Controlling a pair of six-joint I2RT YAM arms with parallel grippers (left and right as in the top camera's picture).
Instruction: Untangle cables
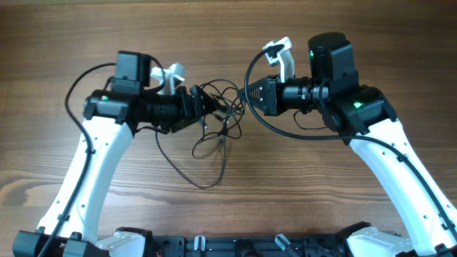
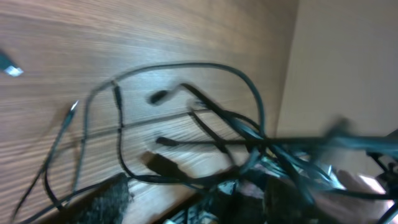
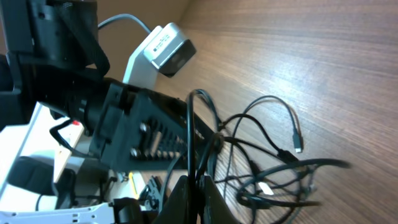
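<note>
Overhead, the cables are seen bunched at the middle of the frame above the wooden table, with one long loop trailing toward the lower centre. The left gripper is pointed into the bunch from the left and the right gripper from the right, so the knot lies between the two tips. How the jaws stand cannot be judged from above.

From the right wrist, more is given. The right gripper's fingers are pressed together at the bottom edge, with a thin black strand pinched between them and rising straight up the frame. The left gripper is seen there at centre left, its tip set against the tangle.

From the left wrist, everything near the fingers is blurred. Strands are crowded at the lower right, while loose loops and small plug ends are spread over the wood at centre and left. The left gripper is mostly open; whether it is closing cannot be told.
</note>
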